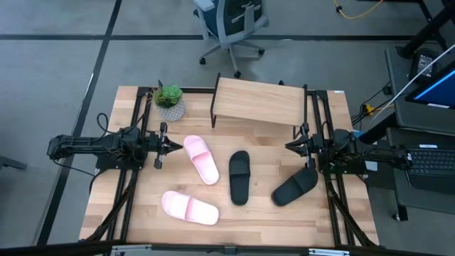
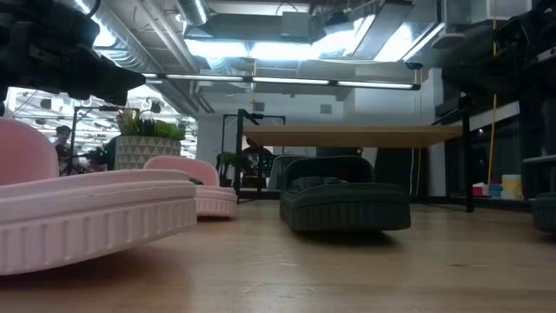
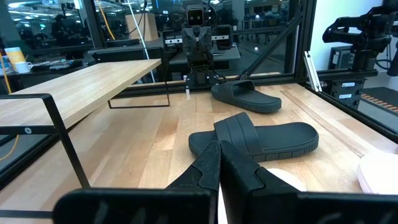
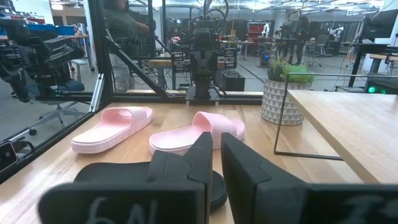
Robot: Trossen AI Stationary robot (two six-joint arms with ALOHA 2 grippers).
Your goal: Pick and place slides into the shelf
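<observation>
Two light pink slides (image 1: 201,158) (image 1: 189,208) and two black slides (image 1: 239,176) (image 1: 295,188) lie flat on their soles on the wooden table. The shelf (image 1: 259,102), a light plank on a thin black frame, stands at the table's far edge. My left gripper (image 1: 174,146) hovers shut at the table's left side, just left of the upper pink slide. My right gripper (image 1: 288,146) is shut at the right side, above the right black slide's far end. The left wrist view shows both black slides (image 3: 261,138) (image 3: 245,98). The right wrist view shows both pink slides (image 4: 112,127) (image 4: 199,132).
A potted plant (image 1: 169,102) in a white patterned pot stands at the table's far left corner beside the shelf. Black frame rails (image 1: 135,128) run along the table's left and right sides. An office chair (image 1: 231,25) stands on the floor beyond the far edge.
</observation>
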